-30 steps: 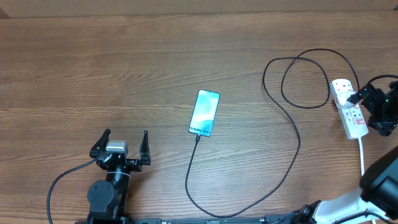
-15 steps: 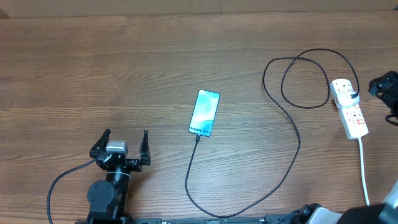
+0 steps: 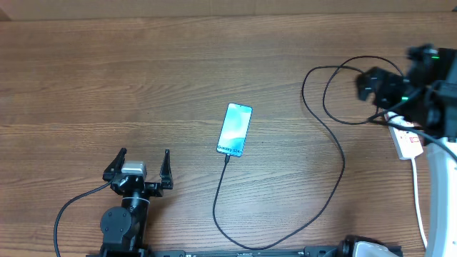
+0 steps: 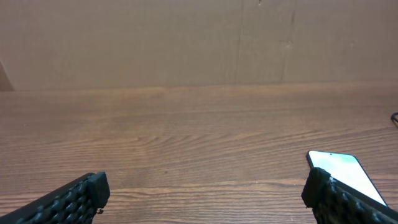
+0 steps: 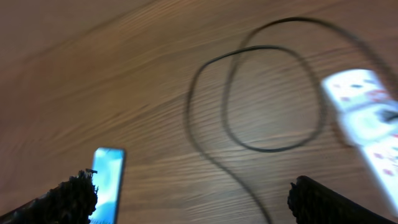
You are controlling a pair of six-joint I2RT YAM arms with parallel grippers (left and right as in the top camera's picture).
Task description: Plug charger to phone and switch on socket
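A: Right gripper (image 5: 189, 198) has its jaws spread wide and empty. It hovers over the loop of the long thin black charger cable (image 3: 344, 163), just beside the white elongated plastic power strip (image 5: 360, 118).
B: Slim smartphone with the light blue screen (image 3: 235, 130)?
A: Flat mid-table on the brown wooden table (image 3: 143, 71). The cable tip meets its bottom edge and looks seated, but that can't be confirmed. Left gripper (image 3: 144, 157) is also wide open, parked at the near edge.
B: So probably only the switch remains. State?
A: Too blurred to tell. Suggest coming in from above, clear of the loop, and pressing with one fingertip straight down so the strip doesn't slide.
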